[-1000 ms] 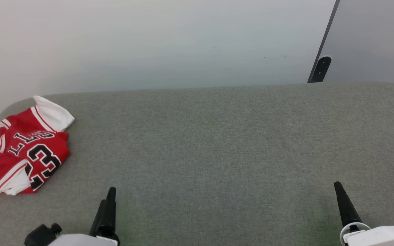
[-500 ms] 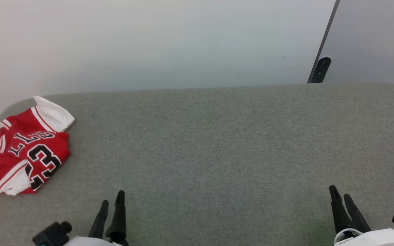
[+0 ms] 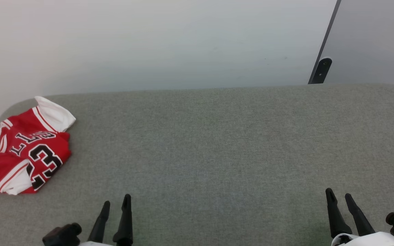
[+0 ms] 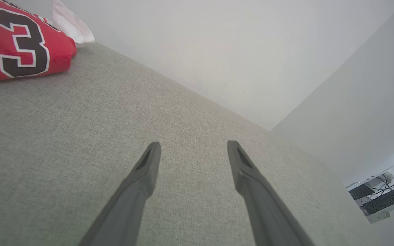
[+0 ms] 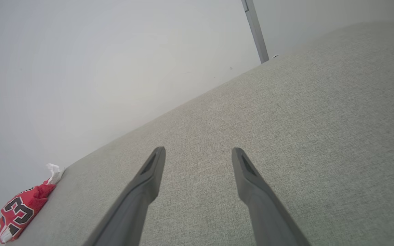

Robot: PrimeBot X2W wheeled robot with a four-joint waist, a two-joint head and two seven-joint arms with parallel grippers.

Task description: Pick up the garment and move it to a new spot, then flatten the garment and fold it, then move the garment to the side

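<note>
**Both grippers bare, shirt far to the left**

The left gripper [image 3: 116,201] holds its fingers parted with nothing between them, low over the grey pad [image 3: 217,143]. The right gripper [image 3: 338,194] is spread the same way. The shirt [image 3: 24,150] lies apart from both at the pad's left edge, nearer the left gripper. It is a loosely folded red bundle with "23" facing up and white sleeve ends showing.
</note>
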